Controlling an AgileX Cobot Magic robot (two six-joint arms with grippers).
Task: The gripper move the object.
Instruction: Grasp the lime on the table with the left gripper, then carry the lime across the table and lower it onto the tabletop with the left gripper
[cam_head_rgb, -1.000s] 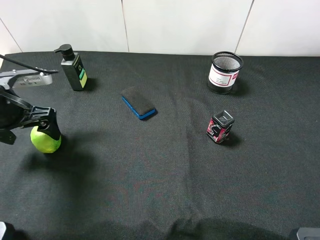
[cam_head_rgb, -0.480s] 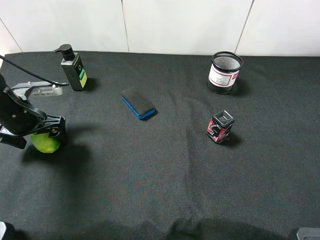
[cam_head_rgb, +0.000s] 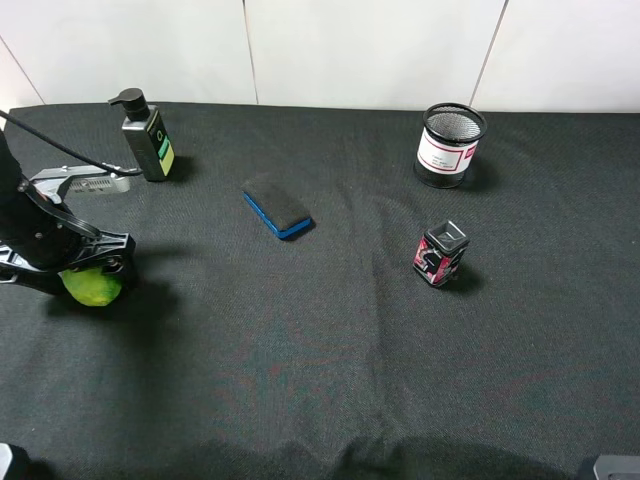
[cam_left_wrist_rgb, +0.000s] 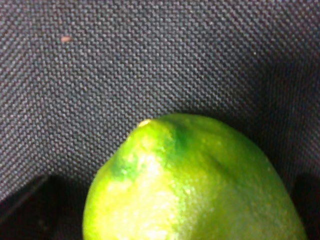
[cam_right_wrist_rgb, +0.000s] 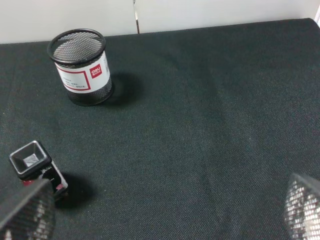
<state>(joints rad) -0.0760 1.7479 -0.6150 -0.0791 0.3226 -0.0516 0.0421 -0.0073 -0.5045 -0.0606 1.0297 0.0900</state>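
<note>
The lime-green fruit (cam_head_rgb: 92, 288) lies on the black cloth at the far left. It fills the lower part of the left wrist view (cam_left_wrist_rgb: 195, 185). My left gripper (cam_head_rgb: 95, 266) is lowered over it, with a black finger (cam_left_wrist_rgb: 20, 202) on each side of the fruit. The jaws stand wide and a gap shows on one side. My right gripper (cam_right_wrist_rgb: 165, 212) is open and empty, held high at the near right, with its mesh-patterned fingertips (cam_right_wrist_rgb: 27, 212) far apart.
A blue-edged black eraser (cam_head_rgb: 277, 206) lies at centre back. A pump bottle (cam_head_rgb: 147, 137) stands at the back left, a mesh cup (cam_head_rgb: 450, 145) at the back right, and a small red-black box (cam_head_rgb: 439, 254) in front of the cup.
My left arm has swung in and come down over the fruit, so the fingers now straddle it. The fruit has hardly moved. The right arm has not moved.
</note>
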